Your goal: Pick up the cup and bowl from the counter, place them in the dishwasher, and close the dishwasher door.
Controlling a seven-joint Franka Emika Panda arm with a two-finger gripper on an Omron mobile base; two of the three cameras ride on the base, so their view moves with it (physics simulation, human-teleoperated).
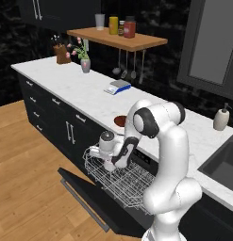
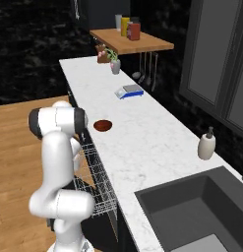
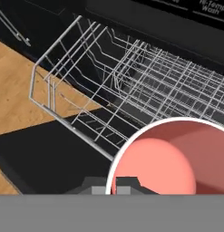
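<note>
My gripper [image 3: 114,185] is shut on the rim of the cup [image 3: 154,158], whose red inside faces the hand camera. From the left base camera the cup [image 1: 110,164] hangs low over the white wire rack [image 1: 122,181] of the dishwasher, near its front left part. The dishwasher door [image 1: 89,193] lies folded down and open, with its grey bar handle [image 1: 82,204] toward the floor. The rack [image 3: 131,77] and control strip [image 3: 177,9] fill the space beyond the cup. The dark reddish-brown bowl [image 1: 120,121] [image 2: 103,125] rests on the white marble counter [image 1: 80,89] just behind the arm.
A blue-and-grey scale [image 1: 117,86] sits farther along the counter, with a flower vase [image 1: 85,63] beyond it. A beige soap bottle [image 2: 207,146] stands beside the sink [image 2: 192,206]. A wooden shelf [image 1: 118,37] with jars hangs above. Black drawer cabinets [image 1: 47,113] flank the dishwasher.
</note>
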